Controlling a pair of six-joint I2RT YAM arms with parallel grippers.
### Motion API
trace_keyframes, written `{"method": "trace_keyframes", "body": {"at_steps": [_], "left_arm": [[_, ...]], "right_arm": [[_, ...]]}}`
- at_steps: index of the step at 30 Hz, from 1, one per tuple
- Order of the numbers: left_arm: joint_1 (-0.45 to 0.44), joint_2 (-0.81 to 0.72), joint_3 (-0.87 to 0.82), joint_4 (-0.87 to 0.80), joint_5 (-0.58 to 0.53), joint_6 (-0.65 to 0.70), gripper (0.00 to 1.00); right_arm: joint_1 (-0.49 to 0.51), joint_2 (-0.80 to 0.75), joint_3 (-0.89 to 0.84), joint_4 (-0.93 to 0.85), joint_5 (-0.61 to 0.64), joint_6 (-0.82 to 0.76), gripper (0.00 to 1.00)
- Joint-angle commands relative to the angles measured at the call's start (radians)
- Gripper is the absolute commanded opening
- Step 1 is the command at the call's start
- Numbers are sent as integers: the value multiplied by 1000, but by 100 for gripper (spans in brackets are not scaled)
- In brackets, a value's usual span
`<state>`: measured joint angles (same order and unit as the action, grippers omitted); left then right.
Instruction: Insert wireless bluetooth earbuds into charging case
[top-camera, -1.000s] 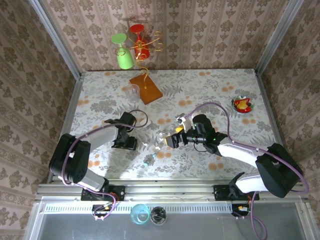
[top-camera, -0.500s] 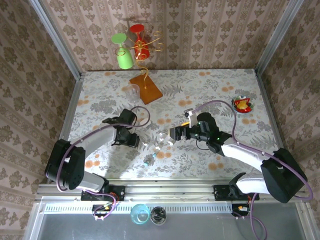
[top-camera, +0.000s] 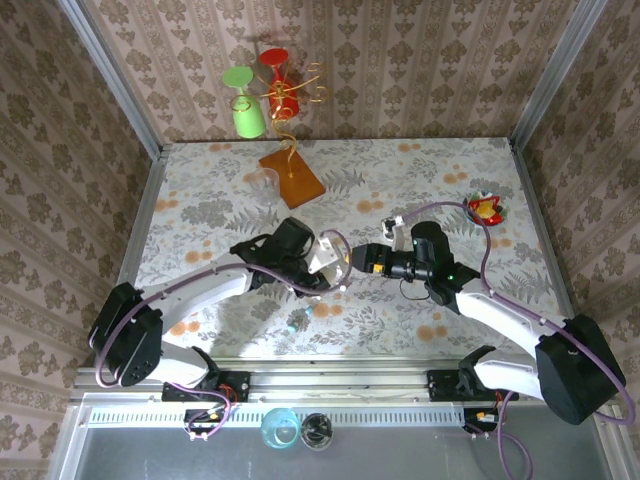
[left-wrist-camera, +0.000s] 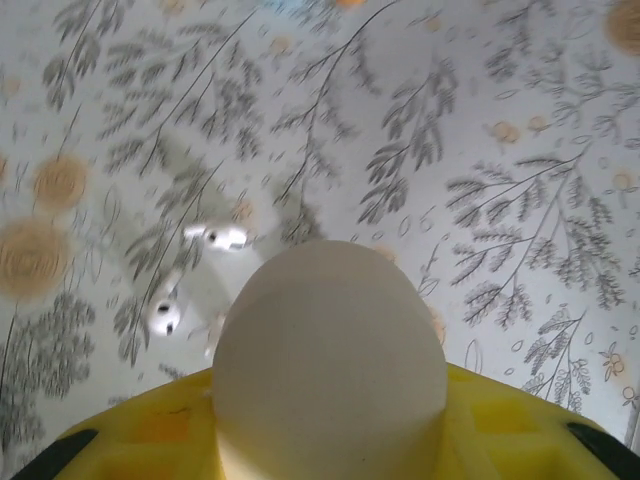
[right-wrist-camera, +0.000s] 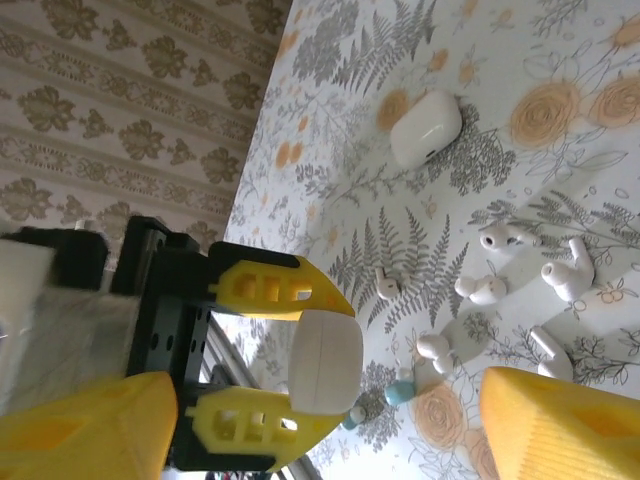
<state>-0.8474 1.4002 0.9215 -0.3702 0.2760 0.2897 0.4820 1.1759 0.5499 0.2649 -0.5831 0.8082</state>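
Left gripper clamps a white pebble-shaped plastic charging case at centre frame in the overhead view, facing the right gripper, whose yellow jaws stand spread and empty. Tiny white plastic earbuds lie loose on the floral tablecloth, centre right in the right wrist view.

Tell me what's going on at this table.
The left hand is gripping a white pebble-shaped charging case, held above the floral tablecloth. The right hand faces it from close by, jaws open and holding nothing. Several tiny white plastic earbuds lie loose on the cloth, none of them picked up. A second white case lies on the cloth beyond them.
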Motion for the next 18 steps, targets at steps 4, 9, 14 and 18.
{"method": "trace_keyframes", "body": {"at_steps": [4, 9, 14, 18], "left_arm": [[-16, -12, 6, 59, 68, 129, 35], [-24, -27, -5, 76, 57, 138, 35], [-25, -35, -21, 102, 42, 139, 34], [-24, -31, -23, 102, 34, 143, 34]], "right_arm": [[4, 20, -19, 39, -56, 50, 62], [20, 83, -11, 96, -105, 72, 56], [44, 124, -22, 173, -120, 101, 46], [59, 149, -27, 189, -118, 112, 46]]}}
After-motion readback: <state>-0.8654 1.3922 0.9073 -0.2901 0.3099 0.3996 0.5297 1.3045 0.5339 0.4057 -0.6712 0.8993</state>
